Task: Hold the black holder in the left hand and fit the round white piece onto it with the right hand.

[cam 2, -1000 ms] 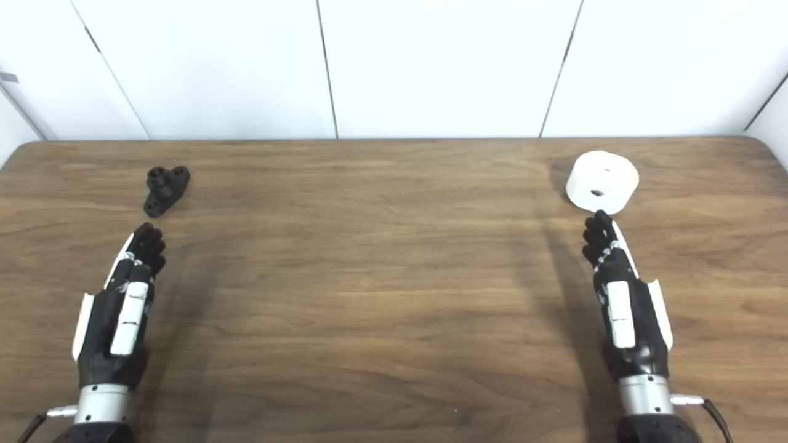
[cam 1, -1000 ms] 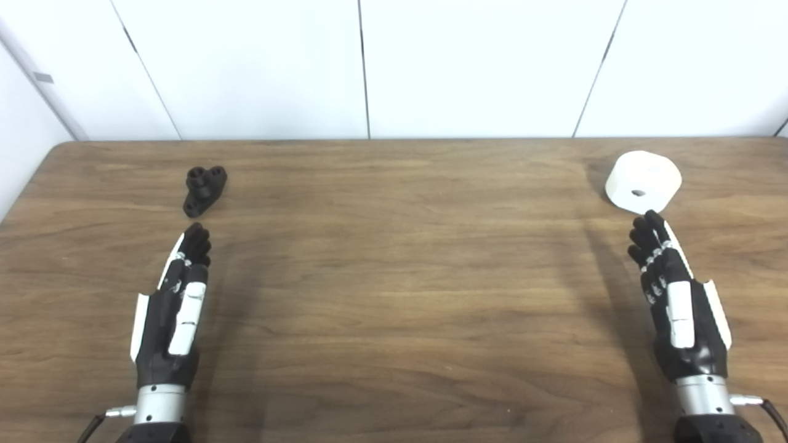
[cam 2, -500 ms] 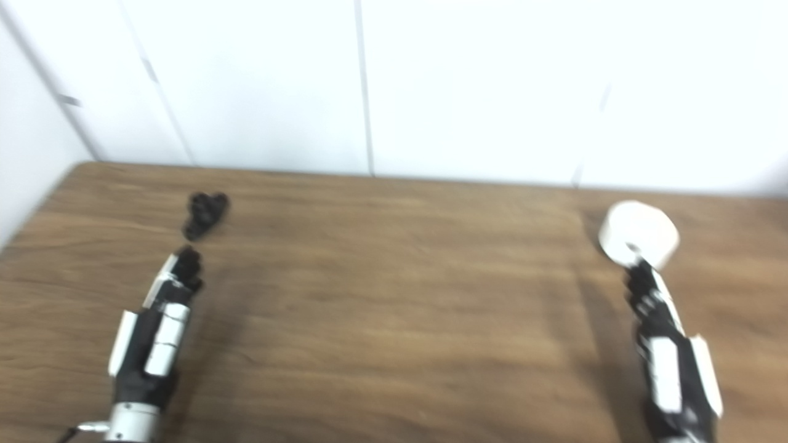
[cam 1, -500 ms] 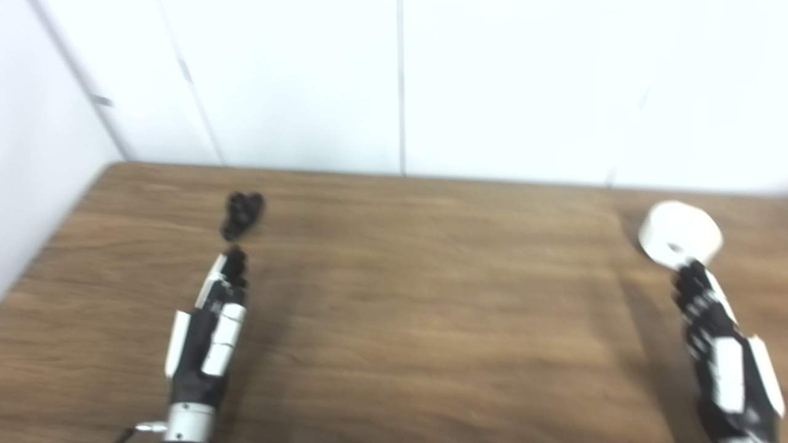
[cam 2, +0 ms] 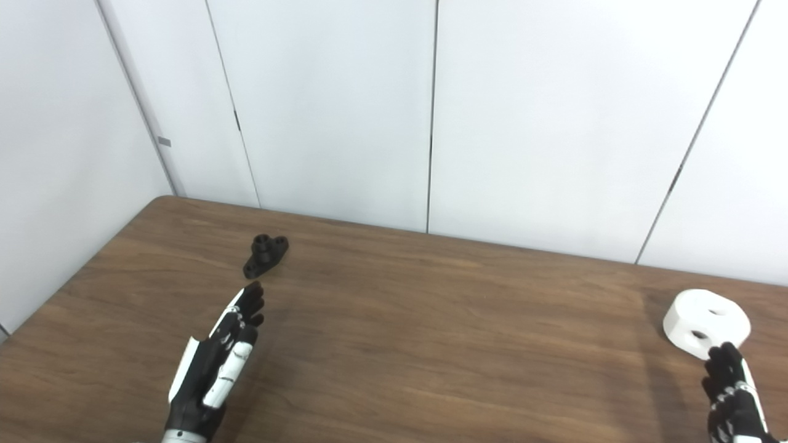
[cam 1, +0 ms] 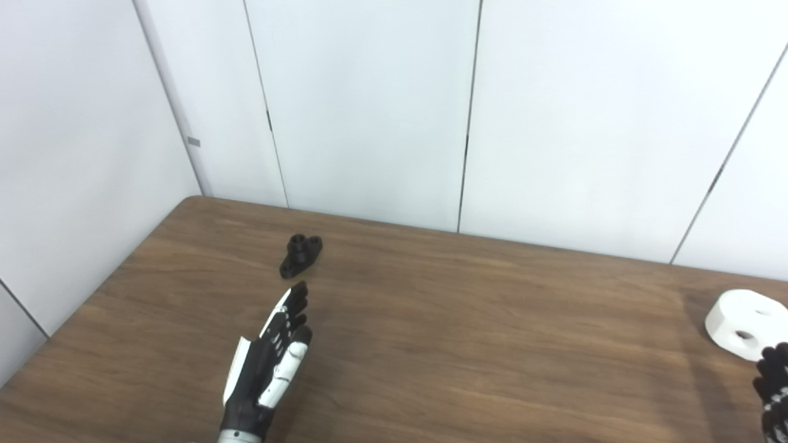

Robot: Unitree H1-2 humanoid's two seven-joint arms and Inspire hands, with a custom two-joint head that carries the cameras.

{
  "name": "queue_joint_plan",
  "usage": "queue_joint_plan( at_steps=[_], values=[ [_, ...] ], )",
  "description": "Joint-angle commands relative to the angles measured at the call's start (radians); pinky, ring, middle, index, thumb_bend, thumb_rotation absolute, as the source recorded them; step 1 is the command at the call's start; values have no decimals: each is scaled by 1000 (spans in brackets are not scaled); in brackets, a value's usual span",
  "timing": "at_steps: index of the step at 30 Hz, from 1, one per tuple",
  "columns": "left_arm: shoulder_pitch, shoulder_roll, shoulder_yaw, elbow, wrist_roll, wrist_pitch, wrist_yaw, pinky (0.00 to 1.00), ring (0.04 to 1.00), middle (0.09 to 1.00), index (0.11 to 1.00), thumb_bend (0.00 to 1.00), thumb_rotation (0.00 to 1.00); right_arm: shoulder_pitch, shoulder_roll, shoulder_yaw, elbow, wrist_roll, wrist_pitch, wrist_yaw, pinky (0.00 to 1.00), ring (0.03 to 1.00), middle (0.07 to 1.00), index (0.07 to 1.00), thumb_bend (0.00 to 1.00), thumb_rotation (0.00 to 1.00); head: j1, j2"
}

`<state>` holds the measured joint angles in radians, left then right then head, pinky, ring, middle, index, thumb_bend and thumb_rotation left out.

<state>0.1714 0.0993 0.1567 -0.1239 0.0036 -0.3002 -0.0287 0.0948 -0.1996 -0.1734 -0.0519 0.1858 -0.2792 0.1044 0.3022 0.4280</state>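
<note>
The black holder (cam 2: pixel 266 254) lies near the tabletop's (cam 2: pixel 431 344) far left corner, the left hand (cam 2: pixel 215 369) just short of it, fingers extended, empty. The round white piece (cam 2: pixel 706 323) sits by the right edge. The right hand (cam 2: pixel 732 400), empty with fingers straight, shows more fully in the right eye view.

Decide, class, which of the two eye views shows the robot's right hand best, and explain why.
The right eye view: the right hand shows from fingertips to knuckles, just short of the round white piece. The left eye view catches only its fingers at the frame corner.
</note>
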Motion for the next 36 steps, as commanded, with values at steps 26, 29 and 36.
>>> queue_joint_plan(
  at_steps=[26, 29, 36],
  values=[
    [-162, 153, 41, -179, 418, 447, 99, 875, 932, 948, 935, 783, 485, 34, 30, 2, 88, -45, -36, -16, 999, 978, 956, 982, 488, 1000, -51, -3],
    [-207, 184, 36, -176, 439, 532, 74, 881, 933, 947, 935, 798, 492, 37, 32, 2, 82, -49, -29, -18, 1000, 976, 955, 978, 480, 1000, -52, -1],
    [-289, 241, 3, -127, 537, 640, 74, 849, 946, 945, 906, 838, 492, 47, 44, 9, 55, -60, -9, -27, 1000, 969, 951, 977, 493, 1000, -58, 4]
  ],
)
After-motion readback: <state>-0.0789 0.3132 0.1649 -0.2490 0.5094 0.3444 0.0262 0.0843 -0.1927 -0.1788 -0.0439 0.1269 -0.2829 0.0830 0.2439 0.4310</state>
